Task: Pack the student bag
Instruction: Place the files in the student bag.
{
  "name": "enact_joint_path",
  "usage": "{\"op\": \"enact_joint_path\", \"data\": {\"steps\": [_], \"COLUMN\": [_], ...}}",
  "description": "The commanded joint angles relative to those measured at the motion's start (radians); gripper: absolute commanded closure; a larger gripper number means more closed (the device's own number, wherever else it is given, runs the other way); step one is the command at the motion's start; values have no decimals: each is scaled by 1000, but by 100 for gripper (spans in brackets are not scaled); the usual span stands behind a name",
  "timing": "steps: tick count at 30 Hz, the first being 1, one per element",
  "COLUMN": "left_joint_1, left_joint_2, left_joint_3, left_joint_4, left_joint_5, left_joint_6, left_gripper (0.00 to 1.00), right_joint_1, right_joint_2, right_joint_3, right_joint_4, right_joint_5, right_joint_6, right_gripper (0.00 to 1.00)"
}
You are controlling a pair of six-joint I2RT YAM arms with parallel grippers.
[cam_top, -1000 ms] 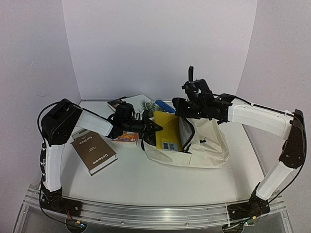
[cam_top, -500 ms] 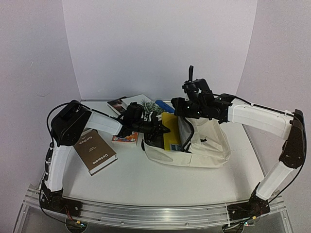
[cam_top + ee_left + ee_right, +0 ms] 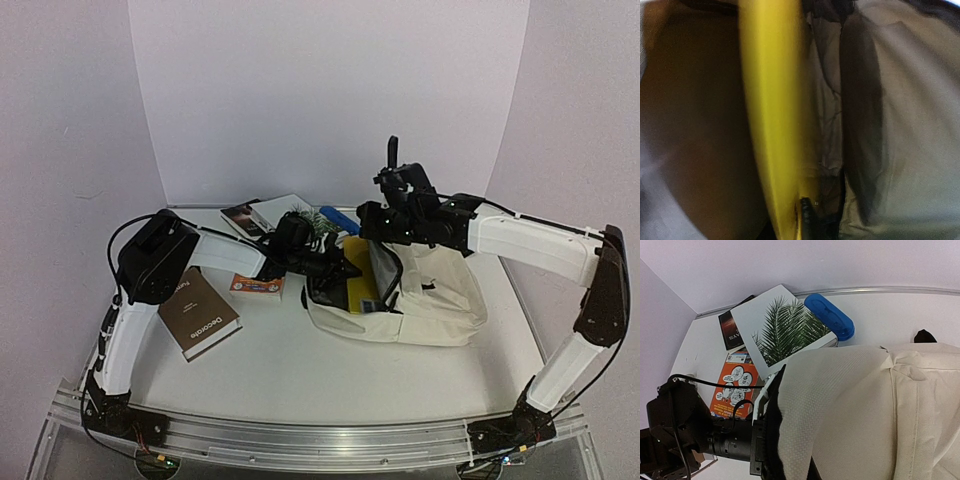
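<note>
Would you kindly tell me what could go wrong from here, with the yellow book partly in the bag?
The yellow book stands only partly inside the student bag; if the left gripper withdraws, it may tip out. If the right gripper slips off the rim, the mouth could collapse.

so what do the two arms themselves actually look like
Both match: the left arm and right arm have smooth white link shells with bulky black joint housings, and thin black cables loop along them. The left gripper and right gripper are all black. Black bases sit on a silver rail.
</note>
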Motion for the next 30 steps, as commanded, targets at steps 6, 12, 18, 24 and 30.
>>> {"op": "enact_joint_path", "data": {"steps": [6, 12, 18, 24, 30], "left_joint_1": [-9, 8, 35, 35, 58], "left_joint_2": [-199, -343, -323, -228, -151], "left_joint_3": [-57, -90, -58, 40, 97], "left_joint_4": [-339, -510, -654, -742, -731], "left_joint_5": [-213, -351, -437, -480, -430], "left_joint_6": [302, 459, 563, 613, 574], "left_gripper": [55, 37, 34, 37, 52], "right_joint_1": [8, 0, -1, -1, -1], "right_joint_2": [-72, -78, -87, -95, -110], "right_joint_3": [-77, -104, -104, -106, -117], "right_joint_4": [108, 110, 114, 116, 120], "right_joint_5": [180, 152, 136, 122, 114], "right_joint_6": [43, 53, 48, 48, 48], "right_gripper": [100, 100, 100, 100, 100]}}
